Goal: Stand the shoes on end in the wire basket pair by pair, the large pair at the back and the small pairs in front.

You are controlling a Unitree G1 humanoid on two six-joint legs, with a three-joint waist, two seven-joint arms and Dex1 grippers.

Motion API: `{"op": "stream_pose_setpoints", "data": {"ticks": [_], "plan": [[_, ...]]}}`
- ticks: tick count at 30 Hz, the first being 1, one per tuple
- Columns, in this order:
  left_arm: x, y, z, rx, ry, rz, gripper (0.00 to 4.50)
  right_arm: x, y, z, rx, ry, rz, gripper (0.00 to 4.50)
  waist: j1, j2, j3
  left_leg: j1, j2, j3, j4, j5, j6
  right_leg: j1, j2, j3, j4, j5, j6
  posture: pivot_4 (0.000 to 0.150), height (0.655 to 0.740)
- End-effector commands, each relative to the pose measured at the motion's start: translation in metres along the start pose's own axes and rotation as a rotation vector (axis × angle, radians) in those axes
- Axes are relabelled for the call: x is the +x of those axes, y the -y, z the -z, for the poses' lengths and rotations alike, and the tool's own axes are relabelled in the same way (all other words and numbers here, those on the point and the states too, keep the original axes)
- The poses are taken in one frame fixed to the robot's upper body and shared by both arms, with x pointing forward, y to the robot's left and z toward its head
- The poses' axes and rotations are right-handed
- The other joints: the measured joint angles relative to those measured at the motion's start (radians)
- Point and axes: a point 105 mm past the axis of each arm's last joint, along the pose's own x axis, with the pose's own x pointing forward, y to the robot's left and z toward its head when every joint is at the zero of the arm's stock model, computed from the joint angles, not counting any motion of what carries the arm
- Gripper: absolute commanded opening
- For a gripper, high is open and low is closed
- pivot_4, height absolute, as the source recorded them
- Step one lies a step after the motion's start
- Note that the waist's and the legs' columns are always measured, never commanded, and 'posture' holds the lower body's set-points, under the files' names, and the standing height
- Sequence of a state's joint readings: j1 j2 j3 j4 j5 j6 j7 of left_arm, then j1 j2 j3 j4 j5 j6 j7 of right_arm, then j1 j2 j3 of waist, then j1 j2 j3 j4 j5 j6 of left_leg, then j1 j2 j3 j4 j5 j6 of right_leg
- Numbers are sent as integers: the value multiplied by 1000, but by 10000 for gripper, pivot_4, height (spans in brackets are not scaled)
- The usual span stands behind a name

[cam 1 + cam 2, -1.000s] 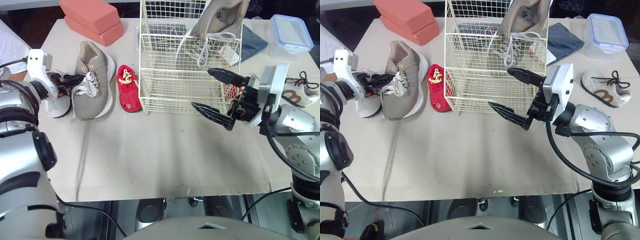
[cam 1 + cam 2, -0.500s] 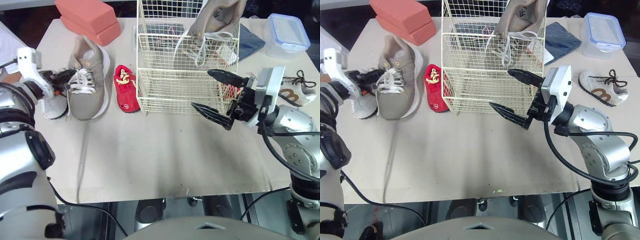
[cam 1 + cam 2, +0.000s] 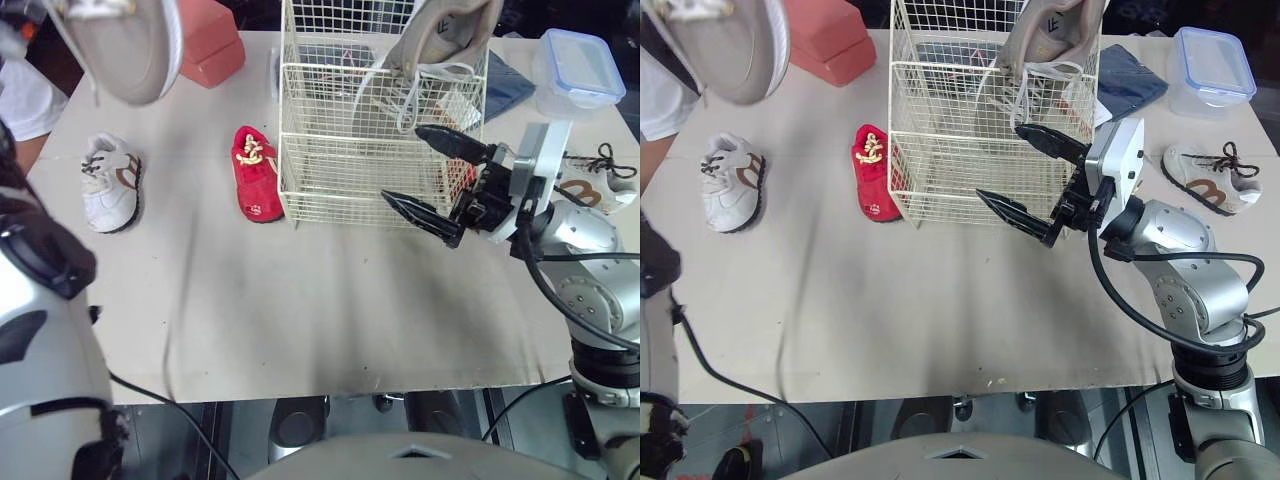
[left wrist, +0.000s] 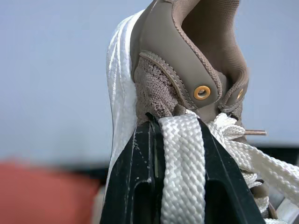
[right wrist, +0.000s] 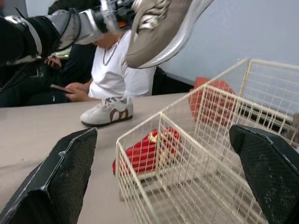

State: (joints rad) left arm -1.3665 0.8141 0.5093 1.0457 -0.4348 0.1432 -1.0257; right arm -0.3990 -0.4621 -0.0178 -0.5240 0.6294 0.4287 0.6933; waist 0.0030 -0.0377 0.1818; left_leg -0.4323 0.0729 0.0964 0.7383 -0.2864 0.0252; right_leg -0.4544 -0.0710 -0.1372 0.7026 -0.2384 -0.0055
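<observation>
My left gripper [image 4: 175, 125] is shut on the laces and tongue of the large taupe sneaker [image 3: 122, 46], holding it high above the table's back left corner. Its mate [image 3: 446, 34] stands on end in the back right of the cream wire basket [image 3: 288, 74]. A small red shoe [image 3: 254, 172] lies just left of the basket. One small white shoe with brown trim [image 3: 110, 182] lies further left, and another [image 3: 603, 178] lies at the right behind my right arm. My right gripper [image 3: 401, 163] hangs open at the basket's front right corner, holding nothing.
Two salmon blocks [image 3: 208, 42] are stacked at the back left. A lidded plastic box [image 3: 574, 68] and a blue cloth [image 3: 506, 86] lie at the back right. A person in a white shirt [image 5: 117, 70] sits off the table's left side.
My left gripper has lifted the large taupe sneaker off the table and high up, uncovering the small white shoe beside it. My right gripper has edged slightly toward the basket.
</observation>
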Motion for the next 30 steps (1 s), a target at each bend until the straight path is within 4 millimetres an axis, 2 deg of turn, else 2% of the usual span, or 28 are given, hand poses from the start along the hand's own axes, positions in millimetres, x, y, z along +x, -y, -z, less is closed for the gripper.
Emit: {"op": "stream_pose_setpoints", "data": {"ticks": [1, 4, 8, 14, 21, 25, 30], "plan": [[33, 30, -38, 88, 201, 55, 2564, -2, 9, -16, -65, 53, 45, 45000, 6, 0, 0, 0, 0, 0, 1, 0, 0, 0, 0, 0, 1, 0, 0, 1500, 6860], [55, 52, -32, 139, 254, 70, 2564, -3, 13, -18, -76, 62, 68, 45000, 9, 0, 0, 0, -1, 0, 1, 0, 0, 0, 0, 1, 2, 0, 0, 1500, 6860], [86, 94, -18, 180, 335, 123, 2564, -9, 17, -18, -91, 58, 105, 45000, 10, 0, 0, 0, -1, 1, 1, 0, 0, 0, 0, 1, 2, 0, 0, 1500, 6860], [105, 123, -7, 195, 424, 104, 2564, -10, 18, -21, -107, 65, 148, 45000, 3, 0, 0, 1, -2, 2, 0, 0, 0, -1, 0, 2, 2, 0, 0, 1500, 6860], [109, 140, 17, 224, 462, 57, 2564, -17, 23, -26, -95, 82, 234, 45000, 9, 1, 0, 1, -2, 2, 0, 0, 0, -2, 0, 2, 3, 0, 0, 1500, 6860], [102, 144, 44, 245, 432, 42, 2564, -22, 26, -32, -87, 120, 288, 45000, 10, 1, 0, 0, -2, 2, 0, 0, 0, -2, 0, 2, 3, 0, 0, 1500, 6860], [92, 146, 73, 270, 380, 16, 2564, -25, 24, -28, -66, 123, 315, 45000, 10, 1, 0, 0, -2, 2, 0, 0, 0, -2, 0, 1, 3, 0, 0, 1500, 6860]]}}
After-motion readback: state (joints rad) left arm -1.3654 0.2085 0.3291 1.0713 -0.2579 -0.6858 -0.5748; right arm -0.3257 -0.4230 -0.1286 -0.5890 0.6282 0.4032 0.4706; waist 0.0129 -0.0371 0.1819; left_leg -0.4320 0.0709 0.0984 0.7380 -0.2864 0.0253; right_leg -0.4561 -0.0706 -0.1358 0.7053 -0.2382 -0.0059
